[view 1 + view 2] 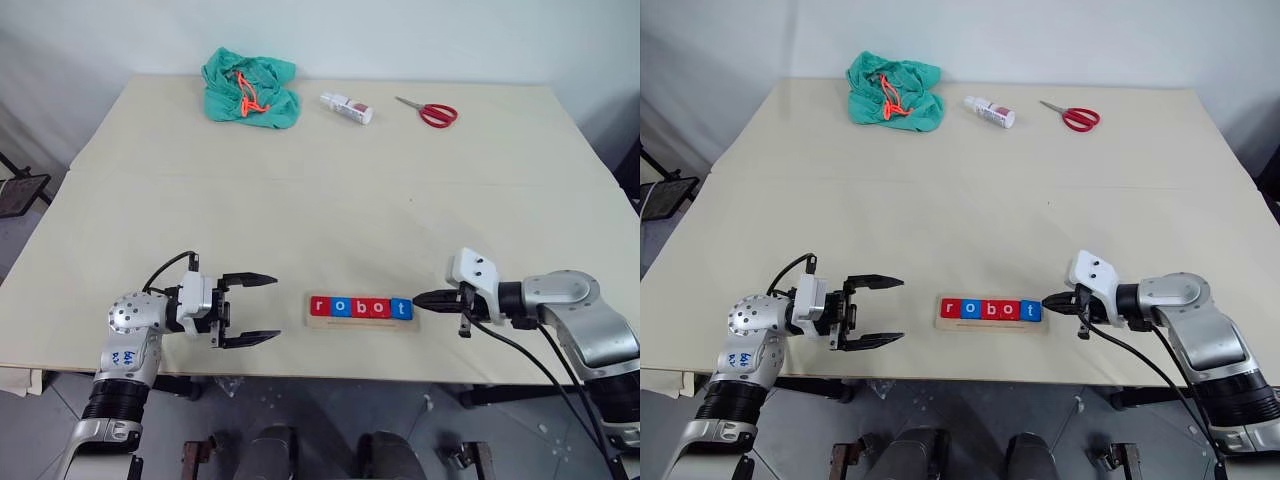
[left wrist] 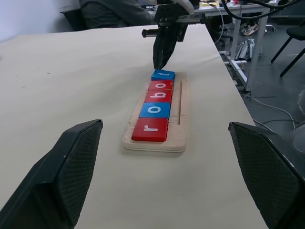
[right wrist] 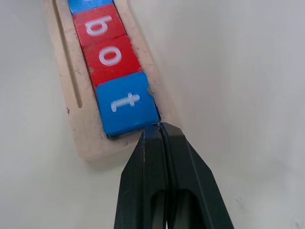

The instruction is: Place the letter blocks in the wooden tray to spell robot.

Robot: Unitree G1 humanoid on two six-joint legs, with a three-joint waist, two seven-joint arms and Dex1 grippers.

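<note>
Several letter blocks lie in a row in the wooden tray near the table's front edge, reading r, o, b, o, t in red, blue, red, red, blue. My right gripper is shut with nothing in it, its tips at the tray's right end against the blue t block. Left of the tray, apart from it, my left gripper stands open and empty, pointing at the r block.
At the table's far side lie a green cloth bag with an orange cord, a small white bottle and red scissors. The table's front edge runs just below the tray.
</note>
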